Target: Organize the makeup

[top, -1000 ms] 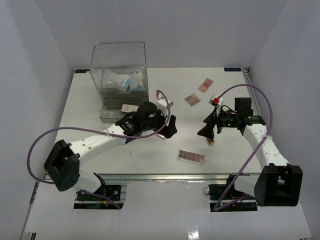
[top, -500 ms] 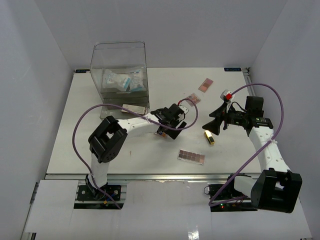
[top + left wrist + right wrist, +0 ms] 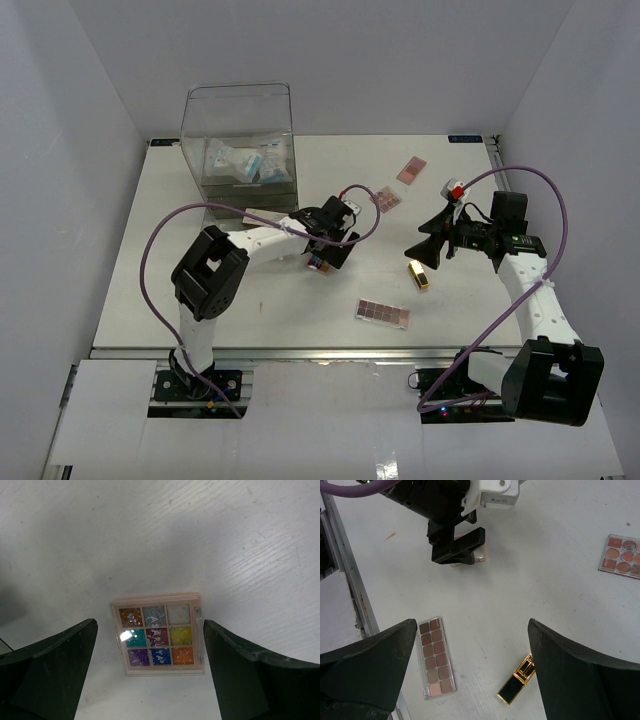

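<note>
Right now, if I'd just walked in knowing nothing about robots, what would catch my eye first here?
Probably the little palette of nine glittery colours lying on the white table, framed between the open fingers of the left claw without touching them. Next comes the tall clear box at the back left with blue-white packets inside. Then there is the gold-and-black tube lying near the open right claw.

Clear box [image 3: 238, 115] (rear left) on table [image 3: 180, 275]
</note>
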Controlling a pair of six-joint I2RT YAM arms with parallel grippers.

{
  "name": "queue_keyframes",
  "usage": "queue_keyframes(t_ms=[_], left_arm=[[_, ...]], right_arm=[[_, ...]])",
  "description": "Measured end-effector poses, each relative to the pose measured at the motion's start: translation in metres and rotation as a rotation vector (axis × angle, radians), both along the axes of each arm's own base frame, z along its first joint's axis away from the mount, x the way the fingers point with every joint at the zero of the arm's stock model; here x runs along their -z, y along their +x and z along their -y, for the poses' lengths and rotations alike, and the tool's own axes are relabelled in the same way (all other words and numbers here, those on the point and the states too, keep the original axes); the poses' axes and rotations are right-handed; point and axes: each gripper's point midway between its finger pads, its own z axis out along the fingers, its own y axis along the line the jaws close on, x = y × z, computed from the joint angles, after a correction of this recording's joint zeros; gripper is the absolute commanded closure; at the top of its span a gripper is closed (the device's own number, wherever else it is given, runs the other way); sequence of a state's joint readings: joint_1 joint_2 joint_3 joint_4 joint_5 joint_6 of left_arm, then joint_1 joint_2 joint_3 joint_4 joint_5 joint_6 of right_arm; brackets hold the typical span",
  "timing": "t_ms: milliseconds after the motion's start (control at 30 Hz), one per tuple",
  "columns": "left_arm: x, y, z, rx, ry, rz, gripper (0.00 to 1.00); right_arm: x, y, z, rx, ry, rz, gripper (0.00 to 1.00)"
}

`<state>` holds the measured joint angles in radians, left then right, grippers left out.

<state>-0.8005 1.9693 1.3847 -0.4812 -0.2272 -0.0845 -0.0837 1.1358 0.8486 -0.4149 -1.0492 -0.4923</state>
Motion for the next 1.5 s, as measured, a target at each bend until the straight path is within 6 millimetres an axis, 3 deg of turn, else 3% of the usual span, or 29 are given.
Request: queue_keyframes(t_ms=[167, 400, 467, 733, 867, 1100, 1200, 1300, 1400, 1500], left_arm=[[0.007, -0.004, -0.002, -0.002, -0.047, -0.067, 0.06], [0.015, -0.012, -0.004, -0.009, -0.110, -0.149, 0.36], [0.014, -0.012, -0.004, -0.012, -0.127, -0.156, 0.48], [0.004, -0.025, 0.006, 0.015, -0.184, -0.182, 0.63], [-0.028, -0.032, 0.021, 0.058, -0.259, -0.153, 0.69], [-0.124, -0.026, 0.030, 0.091, -0.443, 0.023, 0.74], [-0.152, -0.015, 0.009, 0.049, -0.485, 0.083, 0.74], [-0.165, 0.010, -0.037, -0.062, -0.482, 0.138, 0.74], [-0.162, 0.036, -0.091, -0.200, -0.426, 0.177, 0.73], [-0.149, 0.046, -0.130, -0.295, -0.356, 0.182, 0.73]], right_arm=[[0.000, 0.000, 0.000, 0.003, 0.001, -0.005, 0.02], [0.001, 0.000, 0.000, 0.006, 0.002, -0.009, 0.02], [0.001, 0.000, 0.000, 0.006, 0.002, -0.009, 0.02], [0.000, 0.001, 0.000, 0.008, 0.003, -0.007, 0.02], [0.000, 0.001, 0.001, 0.008, 0.002, -0.007, 0.02], [0.001, 0.001, 0.001, 0.011, 0.000, -0.007, 0.02], [0.002, 0.001, 0.001, 0.012, 0.001, -0.010, 0.02], [0.003, 0.001, 0.002, 0.016, 0.001, -0.011, 0.02], [0.003, 0.001, 0.002, 0.016, 0.001, -0.009, 0.02], [0.003, 0.002, 0.002, 0.016, 0.001, -0.007, 0.02]])
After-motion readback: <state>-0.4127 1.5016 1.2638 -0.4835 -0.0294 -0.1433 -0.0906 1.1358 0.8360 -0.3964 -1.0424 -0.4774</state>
